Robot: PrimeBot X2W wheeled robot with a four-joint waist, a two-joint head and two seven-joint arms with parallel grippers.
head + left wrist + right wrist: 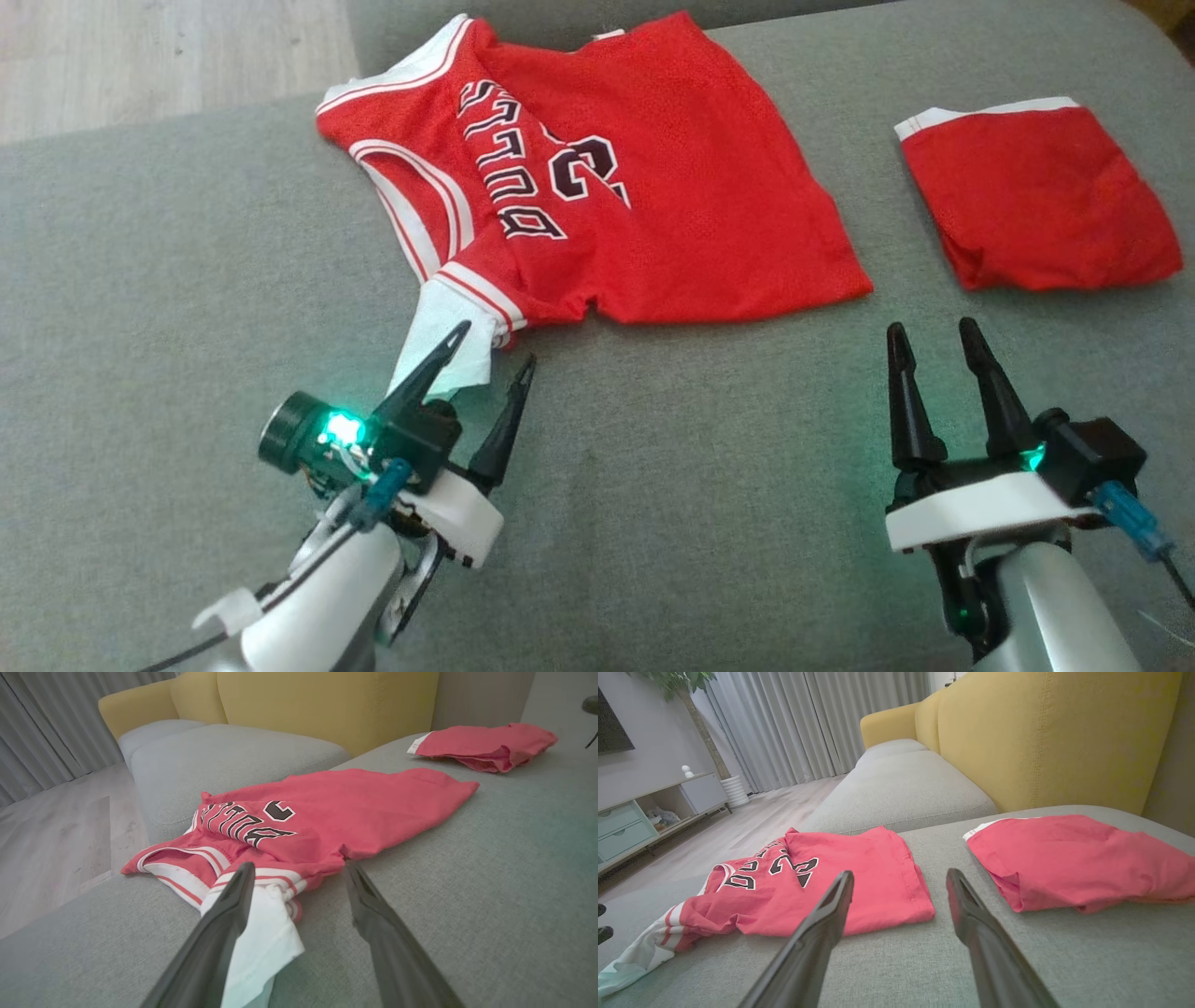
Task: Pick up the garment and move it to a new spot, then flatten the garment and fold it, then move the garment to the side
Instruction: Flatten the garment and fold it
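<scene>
Red jersey (644,177) lies spread on the grey sofa seat (187,280); both pairs of fingers are spread wide and empty.
The left fingers (434,364) are at its white corner flap, perhaps touching; the right fingers (904,392) are near its hem, short of a folded red cloth (1036,210).

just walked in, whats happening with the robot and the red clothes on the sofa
A two-armed robot is working on a red jersey that lies rumpled, not yet folded, on a grey sofa cushion. Its left gripper is open right at the jersey's white near corner, seemingly about to pinch it. The right gripper is open too, over bare cushion, holding nothing. A second red garment lies folded off to the right.
</scene>
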